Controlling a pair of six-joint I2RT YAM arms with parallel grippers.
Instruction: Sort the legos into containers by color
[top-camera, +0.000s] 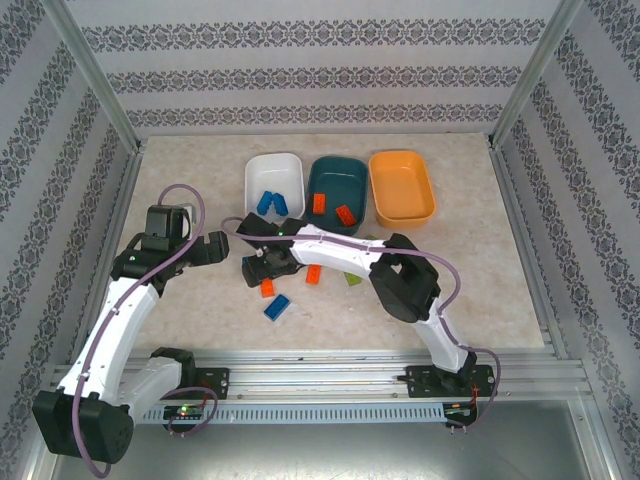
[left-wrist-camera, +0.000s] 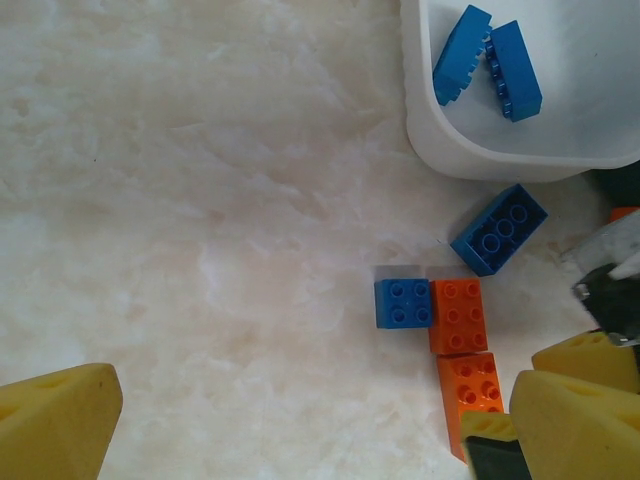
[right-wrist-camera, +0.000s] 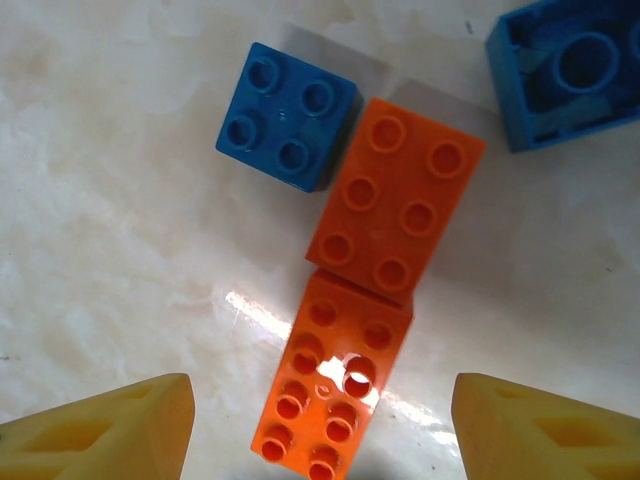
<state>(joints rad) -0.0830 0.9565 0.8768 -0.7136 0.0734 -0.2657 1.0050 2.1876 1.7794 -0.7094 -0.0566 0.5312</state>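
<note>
My right gripper (right-wrist-camera: 320, 425) is open, and a long orange-red lego (right-wrist-camera: 335, 385) lies between its yellow fingers (right-wrist-camera: 110, 430) with a gap on each side. Touching that lego's far end is a shorter orange-red lego (right-wrist-camera: 395, 200), with a small blue lego (right-wrist-camera: 288, 115) beside it. An upturned blue lego (right-wrist-camera: 570, 70) lies at the top right. My left gripper (left-wrist-camera: 310, 430) is open over bare table, left of the same cluster (left-wrist-camera: 457, 315). The white container (top-camera: 275, 170) holds blue legos (left-wrist-camera: 488, 60). The teal container (top-camera: 335, 172) holds orange-red legos (top-camera: 345, 213). The light orange container (top-camera: 400, 185) is empty.
More loose legos lie on the table near the right forearm: an orange-red one (top-camera: 268, 288), a blue one (top-camera: 277, 307), another orange-red one (top-camera: 313, 275) and a green one (top-camera: 352, 278). My two grippers (top-camera: 215, 247) (top-camera: 255, 268) are close together. Metal frame rails border the table.
</note>
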